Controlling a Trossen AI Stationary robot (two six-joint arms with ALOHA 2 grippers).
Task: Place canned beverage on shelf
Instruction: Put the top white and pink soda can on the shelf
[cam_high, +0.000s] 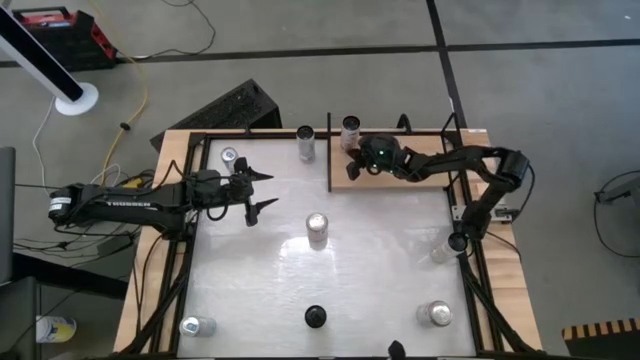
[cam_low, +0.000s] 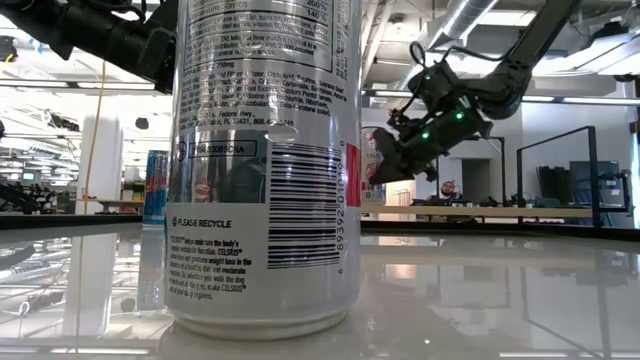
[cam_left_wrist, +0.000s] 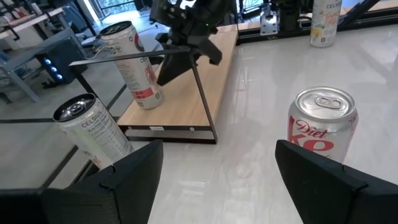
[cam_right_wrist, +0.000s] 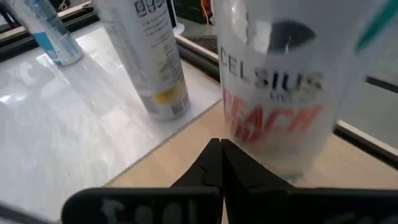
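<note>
A tall white Celsius can with red lettering (cam_high: 350, 130) stands on the light-wood shelf with thin black rods (cam_high: 400, 178), the clenched, empty right claw (cam_high: 352, 168) just beside it, so next the released left claw (cam_high: 262, 190), farther from the shelf, probably fetches another.

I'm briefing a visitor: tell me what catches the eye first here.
A Celsius can stands on the wooden shelf at the table's far edge, with the right hand shut just beside it. The left hand hovers open over the white table, facing a Diet Coke can.
</note>
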